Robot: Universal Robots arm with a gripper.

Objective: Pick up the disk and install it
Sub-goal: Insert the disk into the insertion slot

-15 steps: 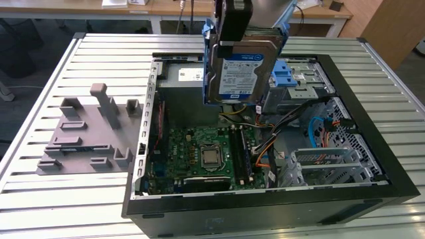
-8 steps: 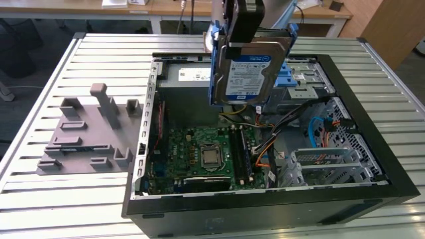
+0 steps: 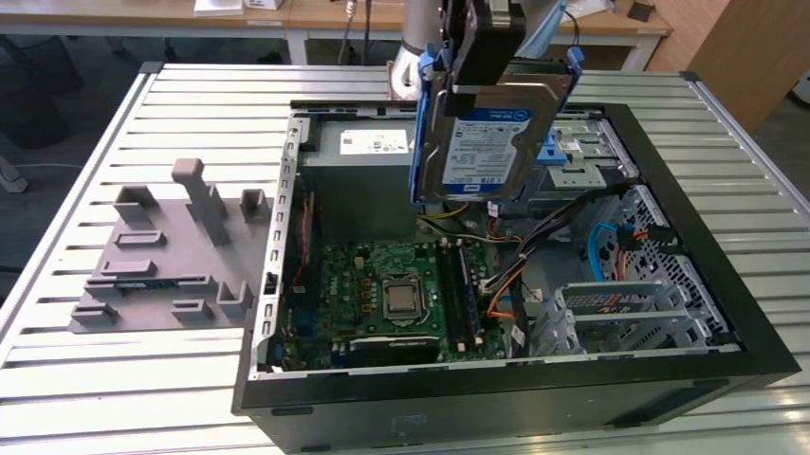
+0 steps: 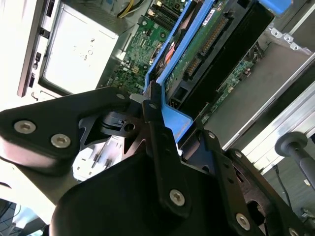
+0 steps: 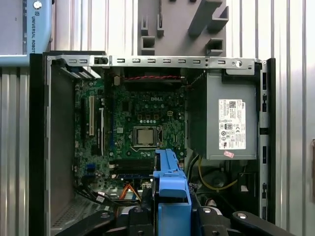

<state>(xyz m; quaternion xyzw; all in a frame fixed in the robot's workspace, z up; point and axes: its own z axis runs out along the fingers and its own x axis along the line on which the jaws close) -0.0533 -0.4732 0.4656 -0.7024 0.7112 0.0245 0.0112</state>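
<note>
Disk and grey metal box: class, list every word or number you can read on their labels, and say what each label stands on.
On the disk, the blue-and-white label: print too small to read.
On the grey metal box, the white sticker: print too small to read.

A silver slatted metal table carries an open black computer tower lying on its side and, just beside it at the exterior view's left, a grey moulded fixture plate.

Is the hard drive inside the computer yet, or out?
Out. The disk hangs upright, held by the gripper above the open computer case, not in any bay.
</note>
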